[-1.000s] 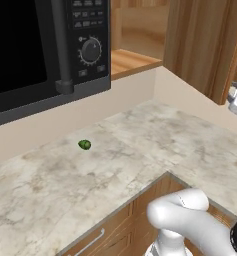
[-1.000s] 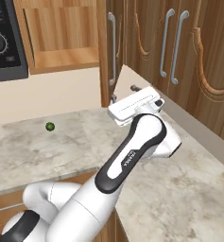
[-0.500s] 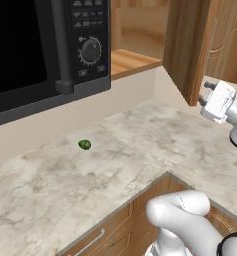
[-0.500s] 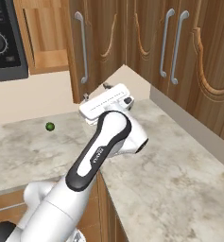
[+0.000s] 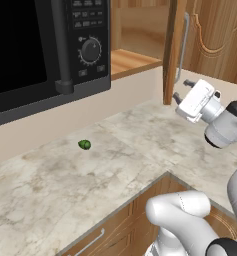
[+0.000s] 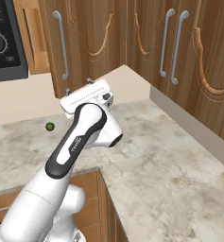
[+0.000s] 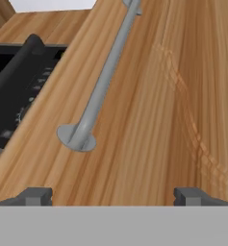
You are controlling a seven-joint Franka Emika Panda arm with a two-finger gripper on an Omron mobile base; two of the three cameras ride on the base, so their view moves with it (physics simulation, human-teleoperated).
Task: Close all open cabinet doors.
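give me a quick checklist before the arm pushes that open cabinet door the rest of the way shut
1. Open cabinet door not yet closed: ok, it stands edge-on beside the microwave, wooden shelf visible behind it.
2. Gripper at the door: ok, fingertips sit by its lower edge; actual contact cannot tell.
3. Jaws spread and empty: ok, the hand view shows the two tips wide apart with only the door face between them.
4. Bar handle clear of the fingers: ok, it runs up between them.
5. Swing path clear: ok, the small green object lies on the counter, well away from the door.
6. Other doors shut: ok in the right base view.
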